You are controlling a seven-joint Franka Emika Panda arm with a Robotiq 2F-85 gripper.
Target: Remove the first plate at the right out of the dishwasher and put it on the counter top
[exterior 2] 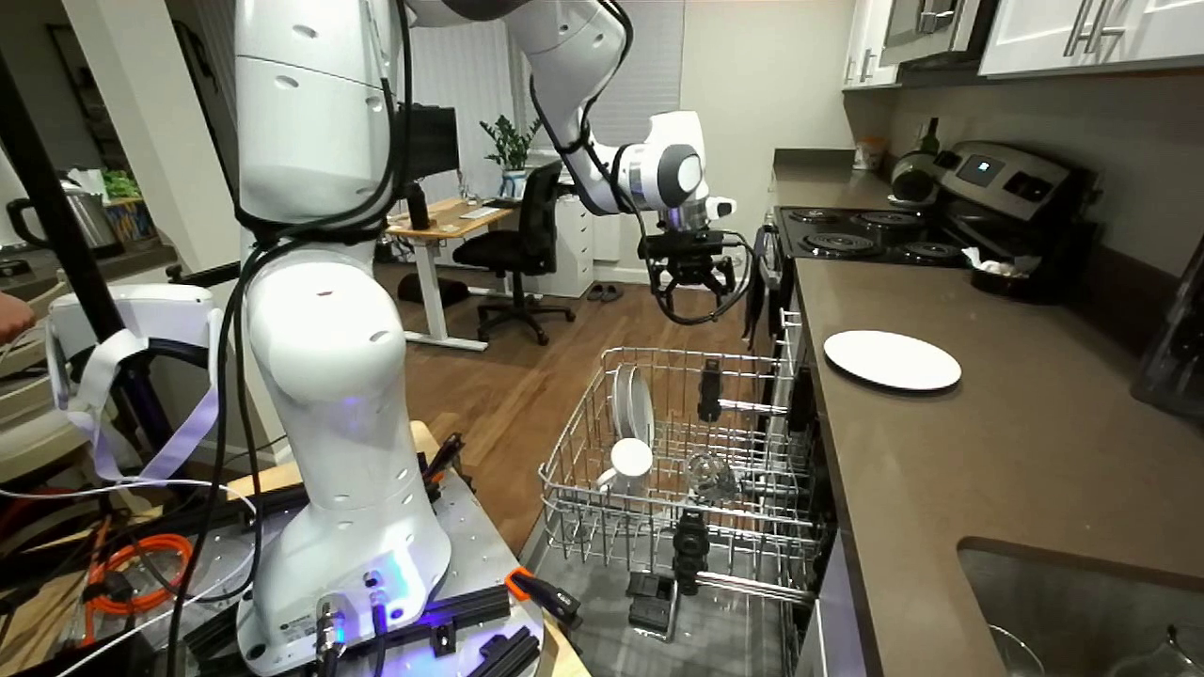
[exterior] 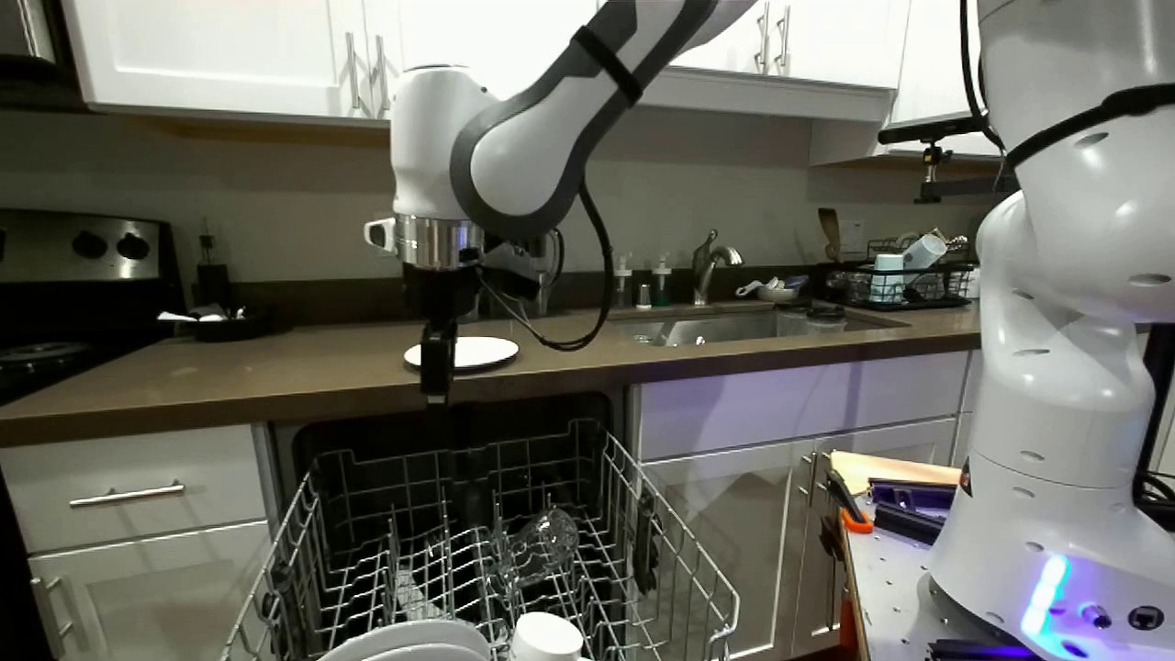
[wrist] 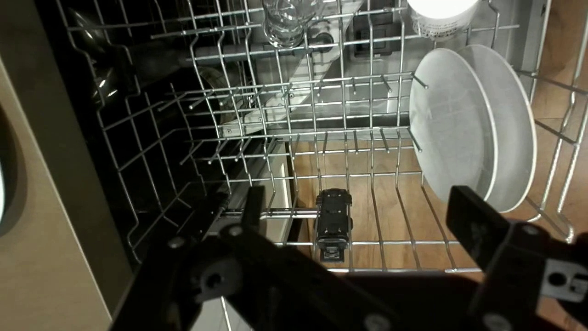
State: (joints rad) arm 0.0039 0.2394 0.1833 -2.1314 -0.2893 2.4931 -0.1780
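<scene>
A round white plate (exterior: 484,351) lies flat on the brown counter top (exterior: 275,367) above the dishwasher (exterior: 321,450); the plate (exterior 2: 892,360) and counter top (exterior 2: 988,461) also show in an exterior view. Two pale plates stand on edge side by side in the dishwasher's pulled-out rack, a nearer plate (wrist: 452,124) and a plate behind it (wrist: 514,138). My gripper (wrist: 357,197) is open and empty, above the rack. In an exterior view the gripper (exterior: 438,367) overlaps the left part of the counter plate; in another the gripper (exterior 2: 696,282) is clear of it.
A white cup (exterior 2: 628,461) and a clear glass (exterior 2: 710,477) are in the rack beside the standing plates. The wire rack's rim (exterior 2: 602,512) surrounds them. A sink (exterior: 707,329) and faucet (exterior: 707,266) lie along the counter, and a black stove (exterior 2: 865,235) at its far end.
</scene>
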